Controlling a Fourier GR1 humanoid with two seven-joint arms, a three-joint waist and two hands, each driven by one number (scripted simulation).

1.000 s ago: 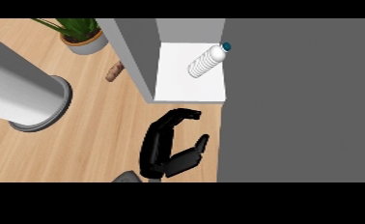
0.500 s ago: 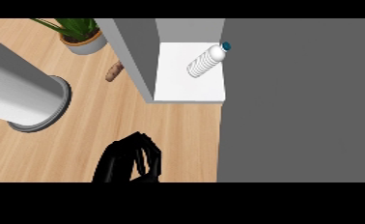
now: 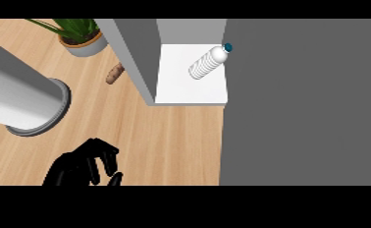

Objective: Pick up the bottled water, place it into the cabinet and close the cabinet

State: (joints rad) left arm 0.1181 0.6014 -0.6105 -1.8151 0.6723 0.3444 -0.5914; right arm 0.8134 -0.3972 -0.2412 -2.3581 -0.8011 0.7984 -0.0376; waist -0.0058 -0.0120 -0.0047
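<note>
The bottled water [image 3: 208,63] lies in the cabinet [image 3: 190,85], far and right of 1 hand [image 3: 81,167]. Its fingers are curled, holding nothing.

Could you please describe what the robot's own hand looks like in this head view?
Only one hand shows, at the lower left edge of the view. It is plain glossy black all over, with thick, rounded, segmented fingers. No cables, markings or sleeve are visible, and the forearm lies outside the picture. Which hand it is cannot be told.
</note>
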